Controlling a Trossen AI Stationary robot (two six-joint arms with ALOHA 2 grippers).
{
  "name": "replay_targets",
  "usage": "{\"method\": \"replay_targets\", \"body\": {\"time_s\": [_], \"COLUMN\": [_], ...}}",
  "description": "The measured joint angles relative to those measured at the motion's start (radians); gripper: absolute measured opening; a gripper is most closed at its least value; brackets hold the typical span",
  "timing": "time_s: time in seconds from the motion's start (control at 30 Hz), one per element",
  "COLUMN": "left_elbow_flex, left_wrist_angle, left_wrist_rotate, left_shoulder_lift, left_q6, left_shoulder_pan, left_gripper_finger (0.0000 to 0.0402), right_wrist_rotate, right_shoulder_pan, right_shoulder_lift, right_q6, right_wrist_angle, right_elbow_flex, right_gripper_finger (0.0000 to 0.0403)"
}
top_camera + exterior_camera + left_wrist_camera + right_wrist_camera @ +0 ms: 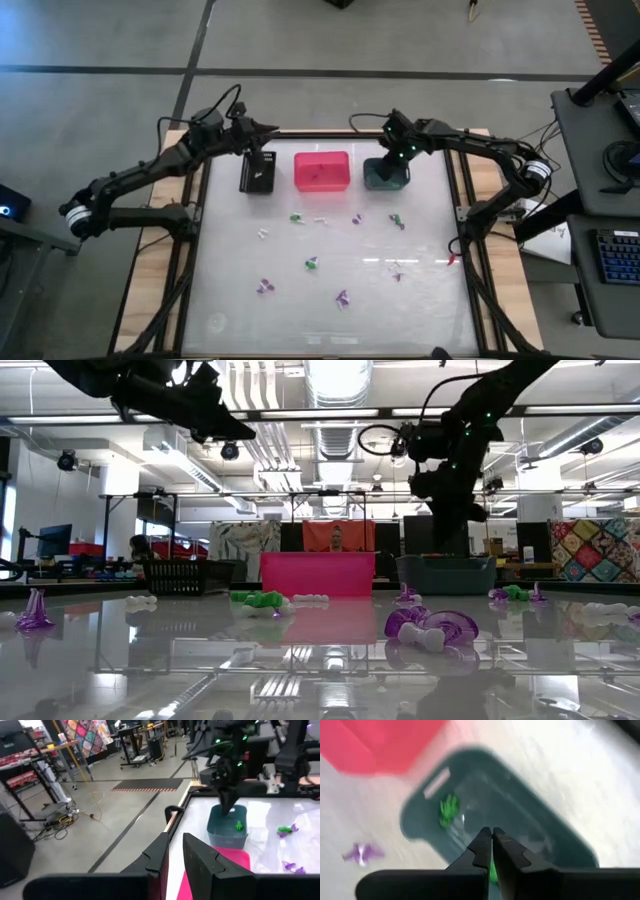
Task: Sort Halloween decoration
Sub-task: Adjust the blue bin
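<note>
Several tiny green, purple and white trinkets lie scattered on the clear tabletop, such as a green one (pixel 297 218), a purple one (pixel 342 297) and a white one (pixel 263 233). My right gripper (pixel 400 160) (pixel 492 832) hangs shut over the teal bin (pixel 386 175), pointing down into it. A green trinket (pixel 449 810) lies in that bin. More green shows through the slit behind the fingertips; whether it is held, I cannot tell. My left gripper (pixel 265 132) (pixel 175 842) hovers above the far end of the black bin (pixel 258 172), its fingers a narrow gap apart with nothing between them.
The pink bin (pixel 322 170) stands between the black and teal bins along the table's far side. The trinkets fill the table's middle and near part. A red-handled tool (pixel 453 258) lies at the right edge. A person (pixel 336 538) shows far behind the table.
</note>
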Motion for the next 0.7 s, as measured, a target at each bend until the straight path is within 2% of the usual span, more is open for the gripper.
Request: {"method": "replay_targets", "body": {"time_s": [0.17, 0.27, 0.37, 0.53, 0.7], "left_elbow_flex": [0.039, 0.061, 0.082, 0.115, 0.167], "left_wrist_angle": [-0.001, -0.003, -0.006, -0.014, -0.014], "left_wrist_rotate": [0.002, 0.002, 0.000, 0.002, 0.000], "left_shoulder_lift": [0.000, 0.000, -0.001, -0.005, -0.007], "left_q6": [-0.065, -0.245, -0.446, -0.584, -0.604], "left_shoulder_pan": [0.006, 0.027, 0.046, 0.046, 0.047], "left_gripper_finger": [0.0038, 0.0038, 0.0038, 0.0038, 0.0038], "right_wrist_rotate": [-0.019, -0.107, -0.122, -0.080, -0.021], "right_shoulder_pan": [-0.001, -0.001, 0.011, 0.013, 0.010], "right_shoulder_lift": [0.013, 0.013, 0.013, 0.045, 0.101], "right_q6": [0.146, 0.304, 0.393, 0.385, 0.311], "right_wrist_angle": [0.008, -0.011, -0.029, -0.043, -0.041], "right_elbow_flex": [0.026, 0.043, 0.049, 0.033, 0.026], "right_gripper_finger": [0.0009, 0.0009, 0.0009, 0.0009, 0.0009]}}
